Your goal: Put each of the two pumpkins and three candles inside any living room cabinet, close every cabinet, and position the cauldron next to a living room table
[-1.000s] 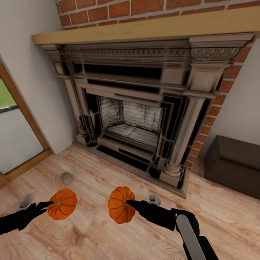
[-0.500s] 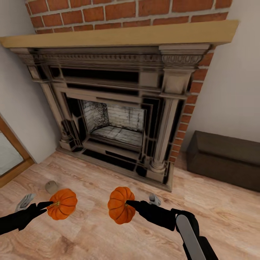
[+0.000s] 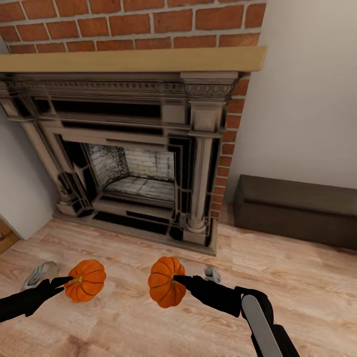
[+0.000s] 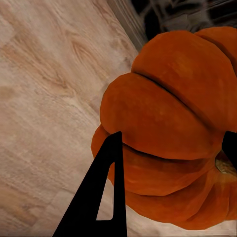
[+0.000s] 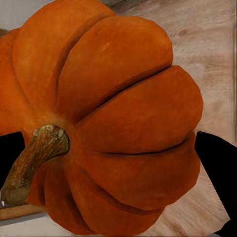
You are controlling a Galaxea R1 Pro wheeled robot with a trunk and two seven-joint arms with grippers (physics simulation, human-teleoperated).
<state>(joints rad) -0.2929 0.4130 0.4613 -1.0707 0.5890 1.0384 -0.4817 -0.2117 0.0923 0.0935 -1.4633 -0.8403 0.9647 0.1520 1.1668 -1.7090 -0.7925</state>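
Observation:
I hold two orange ribbed pumpkins above the wooden floor. My left gripper (image 3: 67,282) is shut on the smaller pumpkin (image 3: 87,280), which sits between the black fingers (image 4: 101,197) in the left wrist view. My right gripper (image 3: 176,280) is shut on the larger pumpkin (image 3: 166,287). In the right wrist view this pumpkin (image 5: 113,113) and its brown stem show large. A grey-beige candle (image 3: 45,268) lies on the floor just beyond my left arm. The low dark brown cabinet (image 3: 297,208) stands shut against the wall at the right.
A stone fireplace (image 3: 134,163) with a wooden mantel (image 3: 129,59) and a brick chimney stands ahead. A small grey part (image 3: 212,273) shows beside my right gripper. Open wooden floor (image 3: 277,277) lies between me and the cabinet.
The whole view has swung to the right: the fireplace slid left, the glass door left the picture and more of the cabinet shows. Both grippers keep their pumpkins.

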